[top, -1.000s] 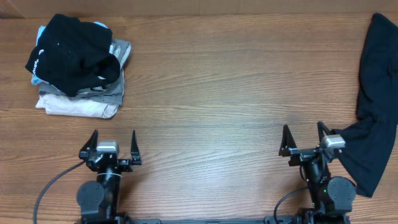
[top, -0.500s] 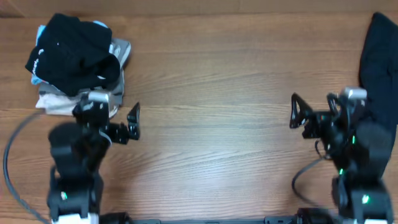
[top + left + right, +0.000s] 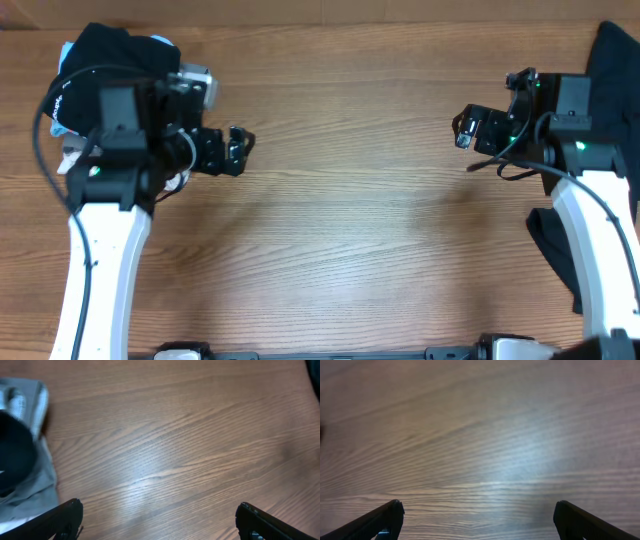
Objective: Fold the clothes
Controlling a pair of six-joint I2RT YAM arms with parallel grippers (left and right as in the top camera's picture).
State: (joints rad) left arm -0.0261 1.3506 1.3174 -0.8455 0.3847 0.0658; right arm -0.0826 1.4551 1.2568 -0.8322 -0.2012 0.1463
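Observation:
A pile of clothes sits at the table's back left, with a crumpled black garment [image 3: 105,48] on top of grey [image 3: 197,82] and light folded pieces. The left wrist view shows the pile's grey edge [image 3: 27,477] and the black garment [image 3: 12,455]. A large black garment [image 3: 612,70] lies spread along the right edge, partly behind my right arm. My left gripper [image 3: 240,148] [image 3: 160,522] is open and empty, hovering just right of the pile. My right gripper [image 3: 462,128] [image 3: 480,520] is open and empty, above bare wood left of the black garment.
The wooden table [image 3: 340,200] spans the whole view. Both arms reach in from the near edge, the left one overlapping the pile's near side. Cables trail from both wrists.
Both arms have moved from their rest pose at the near edge and swung toward the back of the table. Both grippers stayed open. The clothes have not moved.

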